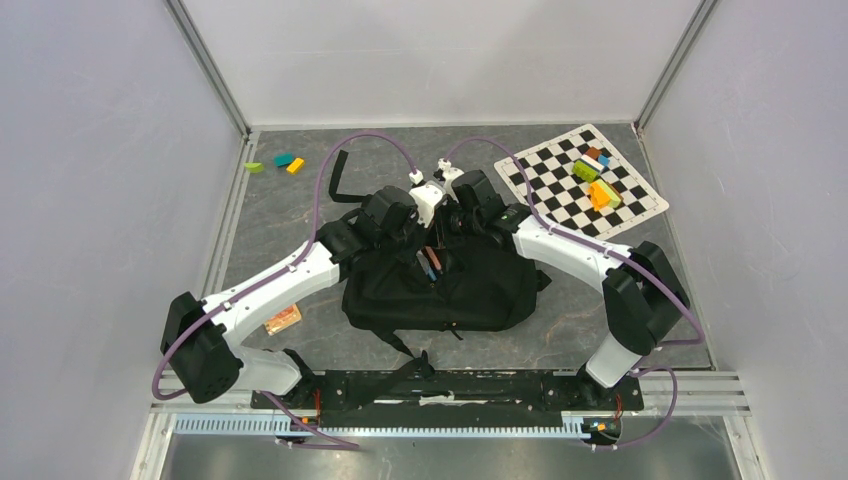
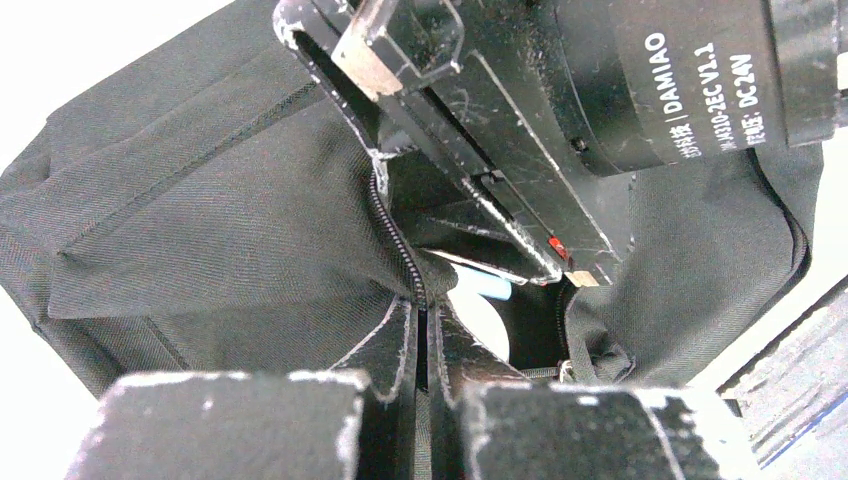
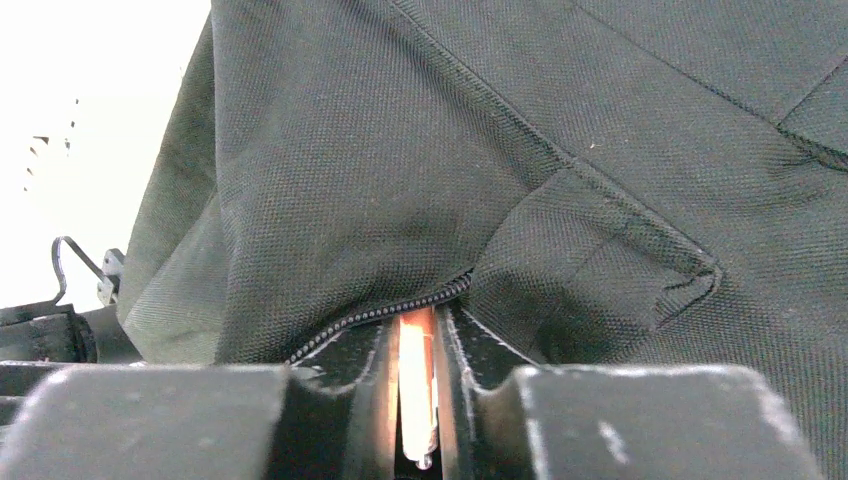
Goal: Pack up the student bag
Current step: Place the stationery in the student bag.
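From above, the student bag (image 1: 480, 290) lies on the surface (image 1: 290, 210), and my two arms meet over its far edge. In the left wrist view, my left gripper (image 2: 425, 335) is pinched tight on the bag's zipper edge. In the right wrist view, my right gripper (image 3: 415, 345) is just below the zipper edge, with something orange in the narrow gap.

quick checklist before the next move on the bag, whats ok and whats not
1. left gripper clamped on the student bag edge at its zipper: ok
2. bag mouth open: ok, a white thing shows inside
3. right gripper opening around the thin orange item: ok
4. orange item's tip past the zipper: cannot tell
5. clearance between the two grippers: cannot tell, they crowd over the mouth
6. everything packed: not ok, an orange block lies outside the bag
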`<action>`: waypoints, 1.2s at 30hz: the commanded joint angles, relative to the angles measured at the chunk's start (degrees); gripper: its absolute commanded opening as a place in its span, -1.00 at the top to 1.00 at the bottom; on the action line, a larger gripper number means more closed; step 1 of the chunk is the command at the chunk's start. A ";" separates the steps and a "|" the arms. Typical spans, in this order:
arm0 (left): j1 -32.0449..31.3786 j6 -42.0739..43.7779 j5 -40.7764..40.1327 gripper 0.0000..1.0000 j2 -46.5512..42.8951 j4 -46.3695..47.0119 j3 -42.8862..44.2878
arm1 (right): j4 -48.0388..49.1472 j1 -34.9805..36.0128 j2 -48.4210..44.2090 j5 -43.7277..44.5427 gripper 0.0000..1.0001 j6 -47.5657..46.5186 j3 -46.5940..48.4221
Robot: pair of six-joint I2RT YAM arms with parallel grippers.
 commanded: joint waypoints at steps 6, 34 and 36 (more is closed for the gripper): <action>-0.43 -0.49 2.19 0.96 -1.81 4.24 0.59 | 1.51 0.02 -0.83 2.42 0.16 -1.02 0.41; 11.06 -9.71 -23.28 -0.99 -26.04 12.46 -15.71 | -5.26 -2.67 -25.90 12.25 -0.79 -12.17 -14.99; 18.79 -13.76 -23.93 -0.99 -27.23 6.71 -16.24 | -5.18 -3.00 -27.15 12.34 -0.80 -12.54 -16.33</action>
